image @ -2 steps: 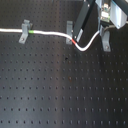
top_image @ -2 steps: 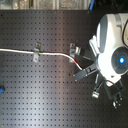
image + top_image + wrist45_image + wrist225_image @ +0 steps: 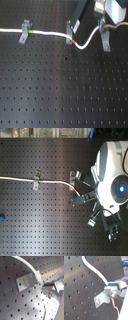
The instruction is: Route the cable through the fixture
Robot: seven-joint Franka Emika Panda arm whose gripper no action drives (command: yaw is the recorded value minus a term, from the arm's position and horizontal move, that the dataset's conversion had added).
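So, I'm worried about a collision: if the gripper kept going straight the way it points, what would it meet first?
Probably the third fixture, close ahead in the second wrist view with the cable running to it; depth is unclear.

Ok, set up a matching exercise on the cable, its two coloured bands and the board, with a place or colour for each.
Things:
1. green band
2. red band
3. cable
4. board

Place or colour:
A. black, with rows of holes
B. right beside the middle fixture
C. right beside the fixture at the first exterior view's left
D. white

Pairs: 1-C, 2-B, 3-D, 4-A
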